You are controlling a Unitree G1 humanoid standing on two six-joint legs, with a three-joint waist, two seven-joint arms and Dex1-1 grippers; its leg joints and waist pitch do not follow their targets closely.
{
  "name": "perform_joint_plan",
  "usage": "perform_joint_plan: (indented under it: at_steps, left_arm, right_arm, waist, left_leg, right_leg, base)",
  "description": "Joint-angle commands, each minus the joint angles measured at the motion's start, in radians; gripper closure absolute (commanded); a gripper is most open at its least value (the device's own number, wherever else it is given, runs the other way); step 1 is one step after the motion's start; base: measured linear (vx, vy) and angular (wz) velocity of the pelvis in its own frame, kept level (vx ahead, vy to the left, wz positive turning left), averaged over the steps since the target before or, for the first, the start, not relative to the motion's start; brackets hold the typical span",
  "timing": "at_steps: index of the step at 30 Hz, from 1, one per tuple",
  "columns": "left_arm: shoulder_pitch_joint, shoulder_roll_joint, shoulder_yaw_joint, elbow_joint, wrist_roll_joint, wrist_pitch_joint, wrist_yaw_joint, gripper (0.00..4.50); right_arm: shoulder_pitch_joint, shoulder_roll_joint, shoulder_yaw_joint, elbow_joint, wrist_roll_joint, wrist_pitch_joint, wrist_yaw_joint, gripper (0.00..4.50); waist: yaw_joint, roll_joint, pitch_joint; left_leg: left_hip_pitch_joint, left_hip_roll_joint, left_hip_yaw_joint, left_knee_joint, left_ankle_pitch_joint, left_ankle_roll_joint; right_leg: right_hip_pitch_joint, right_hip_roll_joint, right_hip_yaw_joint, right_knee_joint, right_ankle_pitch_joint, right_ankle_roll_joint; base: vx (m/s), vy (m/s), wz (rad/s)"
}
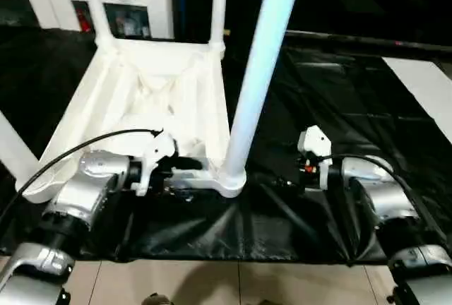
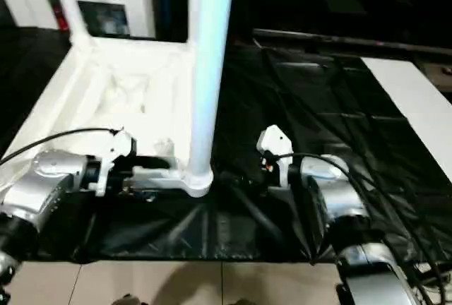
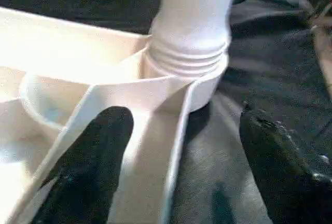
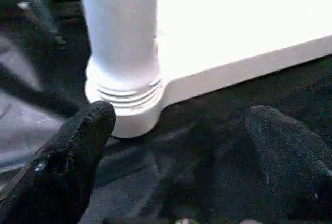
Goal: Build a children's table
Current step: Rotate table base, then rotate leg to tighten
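Between my 2 grippers stands the near leg (image 1: pixel 258 72), seated in the corner socket (image 1: pixel 231 178) of the upturned top (image 1: pixel 169 86). Left gripper (image 3: pixel 176 167) straddles the top's rim, fingers apart, likely steadying it. Right gripper (image 4: pixel 176 156) gapes, empty (just beside the socket).

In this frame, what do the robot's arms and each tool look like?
Both forearms are rounded silver metal: left forearm, right forearm. Each wrist carries a white housing; the right one has a small orange-red mark. A thin black cable loops over each arm. The left tool and right tool each have two thick black fingers.
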Motion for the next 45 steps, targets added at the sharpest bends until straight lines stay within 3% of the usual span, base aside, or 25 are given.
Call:
perform_joint_plan:
  at_steps: [1, 4, 5, 12, 14, 23, 24, 28, 30, 34, 35, 39, 40, 41, 45]
  left_arm:
    - [-0.03, 0.007, -0.014, 0.04, 0.027, -0.027, -0.004, 1.01]
    - [-0.058, 0.013, -0.026, 0.082, 0.052, -0.06, -0.019, 1.18]
    - [-0.065, 0.014, -0.028, 0.091, 0.059, -0.064, -0.027, 1.37]
    - [-0.1, 0.019, -0.043, 0.139, 0.08, -0.073, -0.103, 1.76]
    - [-0.104, 0.027, -0.052, 0.147, 0.086, -0.067, -0.119, 2.07]
    - [-0.121, 0.035, -0.051, 0.192, 0.126, -0.054, -0.098, 2.58]
    - [-0.123, 0.033, -0.05, 0.196, 0.129, -0.057, -0.098, 2.85]
    - [-0.129, 0.038, -0.059, 0.211, 0.15, -0.064, -0.107, 3.01]
    - [-0.128, 0.038, -0.058, 0.211, 0.151, -0.063, -0.105, 3.39]
    - [-0.131, 0.037, -0.057, 0.216, 0.16, -0.06, -0.105, 3.56]
    - [-0.131, 0.037, -0.058, 0.217, 0.162, -0.059, -0.104, 3.84]
    - [-0.134, 0.034, -0.057, 0.227, 0.173, -0.057, -0.097, 3.95]
    - [-0.132, 0.03, -0.055, 0.225, 0.174, -0.045, -0.088, 3.95]
    - [-0.131, 0.027, -0.052, 0.224, 0.175, -0.036, -0.082, 4.27]
    - [-0.112, -0.012, -0.029, 0.185, 0.155, 0.018, -0.026, 4.33]
  right_arm:
    - [0.018, -0.025, 0.009, -0.057, 0.019, 0.035, 0.032, 0.0]
    - [0.036, -0.033, 0.012, -0.099, 0.025, 0.064, 0.035, 0.0]
    - [0.039, -0.034, 0.011, -0.106, 0.024, 0.069, 0.035, 0.0]
    - [0.062, -0.048, 0.017, -0.149, 0.025, 0.095, 0.031, 0.0]
    - [0.069, -0.049, 0.02, -0.161, 0.024, 0.102, 0.027, 0.0]
    - [0.077, -0.042, 0.031, -0.19, 0.024, 0.124, 0.019, 0.0]
    - [0.078, -0.042, 0.032, -0.192, 0.024, 0.126, 0.019, 0.0]
    - [0.08, -0.038, 0.039, -0.198, 0.021, 0.127, 0.014, 0.0]
    - [0.08, -0.037, 0.041, -0.199, 0.02, 0.126, 0.015, 0.0]
    - [0.08, -0.037, 0.042, -0.205, 0.019, 0.131, 0.015, 0.0]
    - [0.079, -0.036, 0.043, -0.204, 0.019, 0.131, 0.015, 0.0]
    - [0.073, -0.033, 0.048, -0.199, 0.019, 0.129, 0.011, 0.0]
    - [0.071, -0.029, 0.051, -0.198, 0.019, 0.127, 0.009, 0.0]
    - [0.069, -0.027, 0.052, -0.197, 0.019, 0.126, 0.007, 0.0]
    - [0.058, -0.001, 0.057, -0.19, 0.02, 0.121, -0.006, 0.0]
  waist:
    - [0.002, 0.023, -0.071]
    - [0.003, 0.025, -0.073]
    - [0.003, 0.031, -0.073]
    - [0.004, 0.033, -0.073]
    - [0.004, 0.035, -0.073]
    - [0.003, 0.033, -0.071]
    - [0.003, 0.035, -0.072]
    - [0.003, 0.035, -0.071]
    - [0.003, 0.033, -0.071]
    - [0.004, 0.033, -0.07]
    - [0.004, 0.033, -0.07]
    - [0.004, 0.032, -0.07]
    - [0.004, 0.031, -0.07]
    - [0.004, 0.031, -0.069]
    - [0.002, 0.03, -0.067]
  left_leg:
    - [0.004, -0.015, 0.014, -0.067, -0.227, 0.016]
    - [0.003, -0.014, 0.012, -0.067, -0.218, 0.015]
    - [0.003, -0.014, 0.011, -0.067, -0.219, 0.011]
    - [0.003, -0.015, 0.011, -0.066, -0.22, 0.005]
    - [0.003, -0.014, 0.011, -0.066, -0.227, 0.005]
    - [0.003, -0.013, 0.011, -0.067, -0.237, 0.007]
    - [0.005, -0.014, 0.011, -0.067, -0.239, 0.006]
    - [0.003, -0.014, 0.01, -0.068, -0.238, 0.005]
    - [0.002, -0.014, 0.01, -0.068, -0.239, 0.005]
    - [0.003, -0.014, 0.01, -0.069, -0.245, 0.005]
    - [0.004, -0.013, 0.01, -0.069, -0.246, 0.005]
    - [0.004, -0.013, 0.01, -0.069, -0.242, 0.007]
    - [0.003, -0.014, 0.01, -0.069, -0.243, 0.007]
    - [0.003, -0.014, 0.01, -0.069, -0.249, 0.006]
    - [0.004, -0.012, 0.008, -0.071, -0.264, 0.003]
  right_leg:
    - [0.059, -0.053, 0.042, -0.087, -0.185, -0.205]
    - [0.061, -0.056, 0.043, -0.086, -0.178, -0.199]
    - [0.06, -0.057, 0.042, -0.085, -0.178, -0.203]
    - [0.062, -0.056, 0.043, -0.085, -0.164, -0.212]
    - [0.061, -0.058, 0.042, -0.085, -0.162, -0.219]
    - [0.059, -0.059, 0.042, -0.092, -0.228, -0.201]
    - [0.058, -0.059, 0.042, -0.092, -0.232, -0.2]
    - [0.059, -0.059, 0.042, -0.093, -0.237, -0.196]
    - [0.059, -0.061, 0.042, -0.094, -0.249, -0.192]
    - [0.058, -0.062, 0.042, -0.097, -0.278, -0.183]
    - [0.057, -0.062, 0.042, -0.098, -0.28, -0.182]
    - [0.056, -0.062, 0.042, -0.097, -0.277, -0.182]
    - [0.056, -0.062, 0.042, -0.097, -0.279, -0.181]
    - [0.055, -0.062, 0.042, -0.099, -0.296, -0.177]
    - [0.053, -0.064, 0.042, -0.102, -0.344, -0.166]
  base:
    - [0.0, 0.0, 0.0]
    - [0.0, 0.0, 0.0]
    - [0.0, 0.0, 0.0]
    - [0.0, 0.0, 0.0]
    - [0.0, 0.0, 0.0]
    - [0.0, 0.0, 0.0]
    - [0.0, 0.0, 0.0]
    - [0.0, 0.0, 0.0]
    - [0.0, 0.0, 0.0]
    - [0.0, 0.0, 0.0]
    - [0.0, 0.0, 0.0]
    - [0.0, 0.0, 0.0]
    - [0.0, 0.0, 0.0]
    - [0.0, 0.0, 0.0]
    - [0.0, 0.0, 0.0]
